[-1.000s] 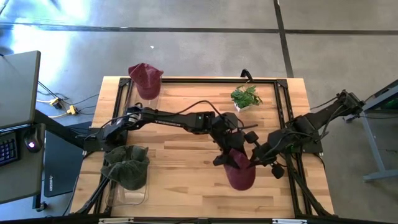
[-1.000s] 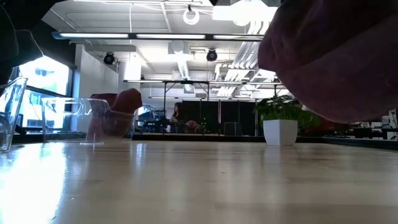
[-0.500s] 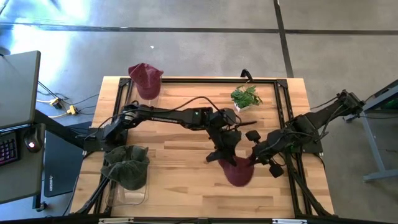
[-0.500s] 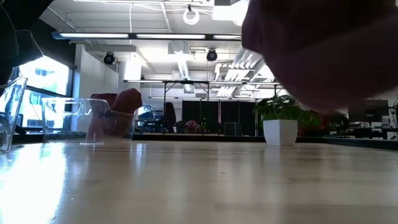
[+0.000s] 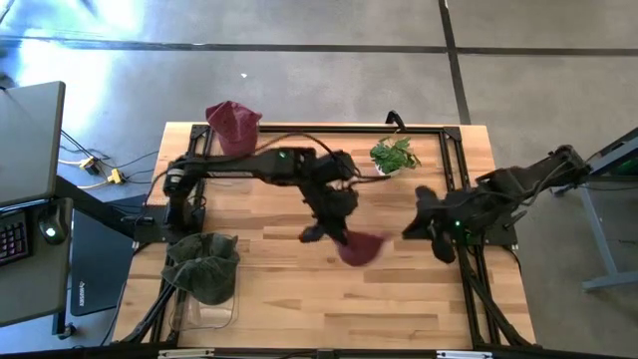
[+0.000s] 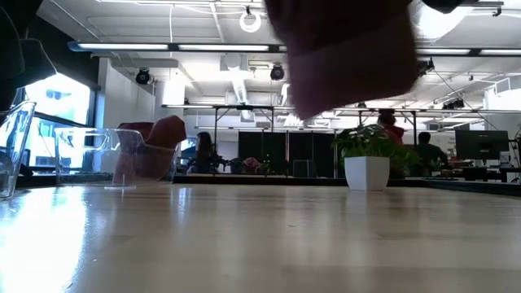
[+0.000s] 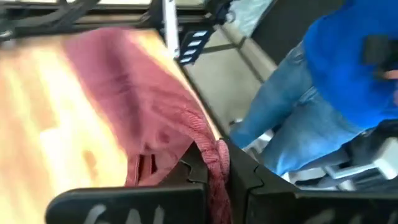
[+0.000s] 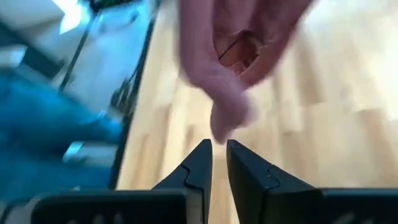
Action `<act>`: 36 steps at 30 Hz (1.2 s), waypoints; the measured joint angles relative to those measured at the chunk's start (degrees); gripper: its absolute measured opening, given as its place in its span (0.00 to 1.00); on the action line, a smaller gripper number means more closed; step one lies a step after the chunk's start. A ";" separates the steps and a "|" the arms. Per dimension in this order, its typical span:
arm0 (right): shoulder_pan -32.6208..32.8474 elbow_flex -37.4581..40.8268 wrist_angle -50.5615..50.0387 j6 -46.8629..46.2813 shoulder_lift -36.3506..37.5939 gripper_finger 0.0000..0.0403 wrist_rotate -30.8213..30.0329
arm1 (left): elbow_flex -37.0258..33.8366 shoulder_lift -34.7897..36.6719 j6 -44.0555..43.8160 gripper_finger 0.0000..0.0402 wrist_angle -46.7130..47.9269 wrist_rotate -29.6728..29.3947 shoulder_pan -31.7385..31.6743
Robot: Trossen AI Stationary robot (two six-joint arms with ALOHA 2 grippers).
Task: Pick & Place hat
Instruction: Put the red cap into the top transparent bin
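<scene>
A maroon knit hat [image 5: 361, 247] hangs from my left gripper [image 5: 337, 221] over the middle of the table. It also shows in the low view [image 6: 350, 49], clear of the tabletop. My left gripper [image 7: 214, 171] is shut on it. My right gripper [image 5: 423, 217] is off to the hat's right, apart from it. In the right wrist view its fingers [image 8: 217, 158] stand a narrow gap apart with nothing between them, and the hat [image 8: 236, 56] hangs farther off. My left gripper pinches the hat's ribbed edge [image 7: 211, 146] between its two fingers. The fingers come from above, slanting down. The hat hangs slack below and beside the fingers, lifted clear of the table.
A second maroon hat [image 5: 232, 125] sits on a clear container at the far left corner. A green hat [image 5: 202, 267] sits on another at the near left. A small potted plant [image 5: 394, 157] stands at the far right. A person in blue [image 7: 323, 81] stands beside the table.
My left gripper has taken the maroon hat from my right gripper and moved it a little toward the left and far edges, the hat staying lifted. My right gripper, which held the hat before, has moved toward the far edge and is now apart from it.
</scene>
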State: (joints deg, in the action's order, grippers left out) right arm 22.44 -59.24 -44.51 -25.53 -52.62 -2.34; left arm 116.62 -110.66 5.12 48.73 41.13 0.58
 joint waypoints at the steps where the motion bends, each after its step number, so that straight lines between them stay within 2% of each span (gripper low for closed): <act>1: 0.00 0.00 0.38 -0.01 0.89 0.12 -2.42 | 0.00 1.34 0.87 0.01 2.38 -1.13 -0.50; 4: 0.00 0.00 0.52 -0.01 3.07 0.12 -9.17 | 0.13 4.52 2.76 0.01 7.43 -4.82 -2.32; 8: -0.02 0.00 0.61 0.74 4.26 0.10 -14.51 | 0.00 8.78 5.99 0.02 15.16 -11.77 -5.30; 14: -0.02 0.04 0.66 3.98 4.21 0.07 -17.04 | 0.15 14.68 10.57 0.02 25.87 -26.00 -10.55; 20: -0.02 0.04 0.61 5.03 3.82 0.06 -19.24 | -0.25 17.64 20.01 0.02 38.94 -41.36 -16.49; 26: -0.01 0.04 0.58 5.06 3.55 0.07 -20.38 | -0.09 18.30 27.15 0.02 41.04 -56.65 -22.56; 30: 0.00 0.07 0.37 5.05 3.46 0.06 -20.44 | 0.04 19.05 29.90 0.02 41.29 -60.38 -27.30; 36: -0.01 0.07 0.39 5.04 3.46 0.05 -20.27 | -0.02 19.56 32.05 0.02 41.36 -58.94 -34.50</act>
State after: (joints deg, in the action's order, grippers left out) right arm 22.42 -59.18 -44.12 -20.48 -49.17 -22.61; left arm 116.60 -91.10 37.17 90.08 -17.82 -33.91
